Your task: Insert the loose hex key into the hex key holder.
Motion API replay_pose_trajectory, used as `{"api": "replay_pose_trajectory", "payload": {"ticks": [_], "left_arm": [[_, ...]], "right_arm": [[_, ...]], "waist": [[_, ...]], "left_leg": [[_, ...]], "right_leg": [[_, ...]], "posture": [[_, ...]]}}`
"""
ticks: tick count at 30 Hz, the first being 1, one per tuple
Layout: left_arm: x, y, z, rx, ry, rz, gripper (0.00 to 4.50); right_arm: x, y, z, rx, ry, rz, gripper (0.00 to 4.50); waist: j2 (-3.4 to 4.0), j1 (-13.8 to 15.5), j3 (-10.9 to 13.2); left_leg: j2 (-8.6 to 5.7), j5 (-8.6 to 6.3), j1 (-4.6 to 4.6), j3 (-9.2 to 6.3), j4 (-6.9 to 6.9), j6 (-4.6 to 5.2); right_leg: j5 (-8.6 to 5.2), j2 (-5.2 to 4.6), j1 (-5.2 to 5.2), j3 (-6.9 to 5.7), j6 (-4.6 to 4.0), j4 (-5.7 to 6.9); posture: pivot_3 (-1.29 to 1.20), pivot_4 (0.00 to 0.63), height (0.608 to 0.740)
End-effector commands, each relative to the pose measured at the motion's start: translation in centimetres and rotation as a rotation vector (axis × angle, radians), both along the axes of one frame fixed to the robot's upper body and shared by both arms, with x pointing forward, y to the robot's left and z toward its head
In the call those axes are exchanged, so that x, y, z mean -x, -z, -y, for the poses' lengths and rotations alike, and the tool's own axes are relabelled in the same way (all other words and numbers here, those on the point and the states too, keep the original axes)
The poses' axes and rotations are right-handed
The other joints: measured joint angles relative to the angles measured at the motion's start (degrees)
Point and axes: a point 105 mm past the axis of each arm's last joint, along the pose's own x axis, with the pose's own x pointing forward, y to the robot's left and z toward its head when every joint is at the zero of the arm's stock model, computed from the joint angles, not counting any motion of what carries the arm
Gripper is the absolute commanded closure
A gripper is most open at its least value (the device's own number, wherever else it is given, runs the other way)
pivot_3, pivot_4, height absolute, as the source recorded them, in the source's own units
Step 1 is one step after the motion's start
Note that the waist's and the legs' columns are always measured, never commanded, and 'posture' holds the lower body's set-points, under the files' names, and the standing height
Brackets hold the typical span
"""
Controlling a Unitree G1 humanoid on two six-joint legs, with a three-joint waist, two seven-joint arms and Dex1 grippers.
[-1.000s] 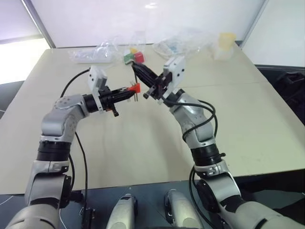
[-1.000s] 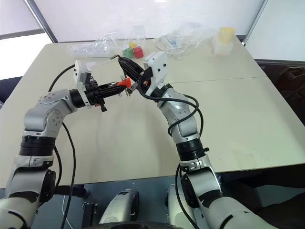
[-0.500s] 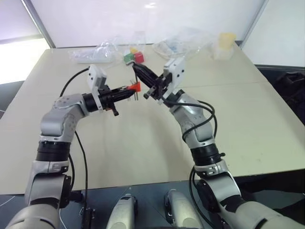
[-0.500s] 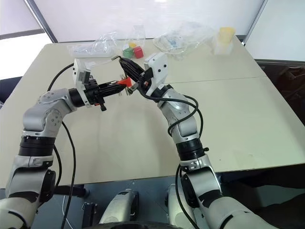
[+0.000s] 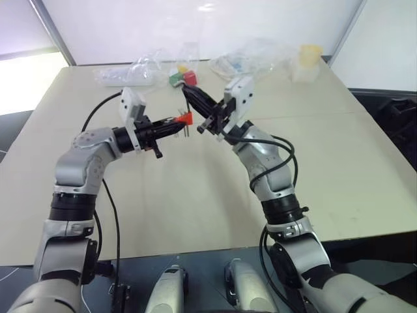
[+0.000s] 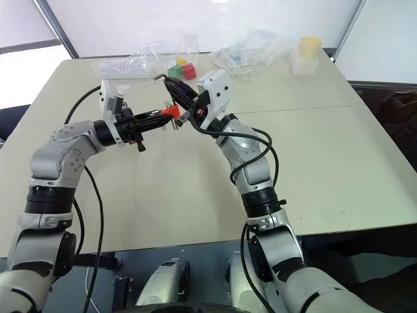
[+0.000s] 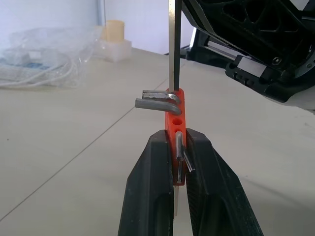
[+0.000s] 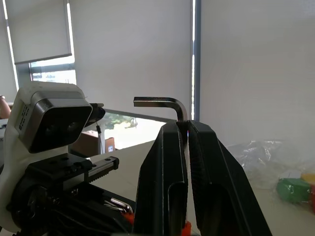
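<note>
The left claw (image 7: 178,162) is clenched on the hex key holder (image 7: 174,110), an orange block pinched between its two black fingers, with most of the block standing clear of the fingertips. A few short grey keys poke out of the block, two of them bent sideways near its free end. The right claw (image 8: 186,135) is clamped tight on the loose hex key (image 8: 162,103), gripping the long leg just below the bend, so that the short leg sticks out sideways past the fingertips. In the left wrist view the straight shaft of that key comes down onto the free end of the holder and meets it there; whether it sits inside a hole cannot be told. Both claws meet in the air above the far middle of the surface (image 5: 195,195). Beyond them, near the far edge, lie crumpled clear plastic bags (image 5: 140,70), red and green cubes (image 5: 183,78) and a pale yellow cup (image 5: 310,53).
</note>
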Motion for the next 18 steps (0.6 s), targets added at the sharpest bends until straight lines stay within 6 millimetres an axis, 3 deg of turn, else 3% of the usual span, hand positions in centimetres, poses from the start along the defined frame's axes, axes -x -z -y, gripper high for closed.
{"api": "replay_pose_trajectory", "payload": {"ticks": [1,18], "left_arm": [[0.31,-2.14,-0.25,0.026,-0.001,0.073,4.50],[0.38,-2.68,-0.17,0.045,0.002,0.082,4.50]], "right_arm": [[0.44,-1.47,-0.08,-0.015,-0.008,0.054,4.48],[0.57,-1.27,-0.27,-0.007,-0.016,0.049,4.48]], "waist": [[0.00,0.00,0.00],[0.00,0.00,0.00]], "left_leg": [[0.00,0.00,0.00,0.00,0.00,0.00],[0.00,0.00,0.00,0.00,-0.01,0.00]], "right_leg": [[0.00,0.00,0.00,0.00,0.00,0.00],[0.00,0.00,0.00,0.00,0.00,-0.01]], "posture": [[0.00,0.150,0.740],[0.00,0.150,0.740]]}}
